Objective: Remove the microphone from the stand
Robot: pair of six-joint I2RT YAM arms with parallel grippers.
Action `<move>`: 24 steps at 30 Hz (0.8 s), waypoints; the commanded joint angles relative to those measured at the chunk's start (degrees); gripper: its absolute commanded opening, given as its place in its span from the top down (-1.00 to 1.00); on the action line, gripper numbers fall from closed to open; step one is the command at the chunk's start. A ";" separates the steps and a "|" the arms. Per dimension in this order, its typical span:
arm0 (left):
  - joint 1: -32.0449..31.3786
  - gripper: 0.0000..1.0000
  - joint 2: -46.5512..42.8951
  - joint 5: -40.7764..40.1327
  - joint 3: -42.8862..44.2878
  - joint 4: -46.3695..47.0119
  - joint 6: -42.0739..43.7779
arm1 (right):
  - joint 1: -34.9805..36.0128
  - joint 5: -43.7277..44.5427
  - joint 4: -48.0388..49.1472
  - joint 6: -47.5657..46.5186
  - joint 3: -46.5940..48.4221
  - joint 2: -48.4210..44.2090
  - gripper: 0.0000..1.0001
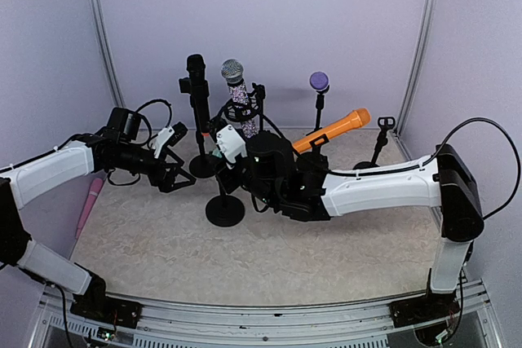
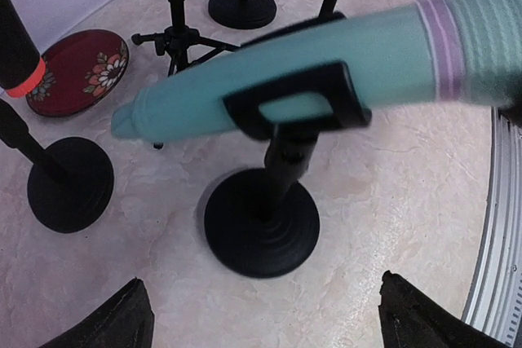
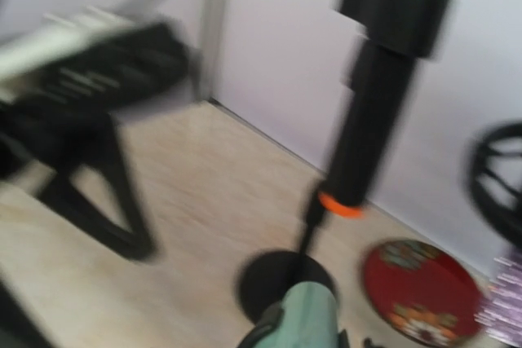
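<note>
One teal microphone (image 2: pixel 310 71) lies nearly level in the black clip (image 2: pixel 298 102) of a short stand w/ round base (image 2: pixel 261 224), mid-table, in front of the other stands. In the left wrist view its narrow tail end points left, and the ribbed head w/ a pale purple band runs off to the right. In the top view the mic itself is mostly hidden behind the right gripper; only a small teal patch and the stand's pole and base (image 1: pixel 225 210) show.

Right gripper (image 1: pixel 228 152) sits right over that stand, black fingers partly closed at the spot where the mic is clipped. The right wrist view is blurred; the teal mic (image 3: pixel 303 315) shows at its bottom edge, close between the fingers, so looks like a grip on it, mic not out of the clip.

Left gripper (image 1: pixel 173 160) hovers just left of the stand, jaws spread wide, holding nothing; its dark fingertips (image 2: pixel 114 319) frame the base from either side w/o touching.

Around it: a black mic w/ orange ring (image 1: pixel 196 79) on a tall stand, a glittery mic (image 1: pixel 236 91), a purple-headed mic (image 1: pixel 319 81), an orange mic (image 1: pixel 333 129) tilted on its stand, an empty small stand (image 1: pixel 382 140) far right. Red floral dish (image 2: pixel 80 69) near the back. Pink item (image 1: pixel 89 204) lies at table's left edge.
</note>
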 commanded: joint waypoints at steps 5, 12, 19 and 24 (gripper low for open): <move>-0.50 -0.79 0.75 -0.31 -2.33 4.40 -2.32 | 4.03 -1.27 13.50 2.94 9.27 5.00 1.00; -0.41 -0.61 0.47 0.12 -4.21 5.23 -2.36 | 4.99 -1.45 14.77 3.26 13.17 8.67 1.00; -0.32 -0.32 0.48 0.18 -6.78 7.46 -3.15 | 5.07 -0.55 15.50 4.41 12.70 9.18 1.00; -0.07 0.04 1.92 0.42 -6.96 8.15 -3.28 | 5.09 -0.88 15.83 5.39 11.55 8.80 1.00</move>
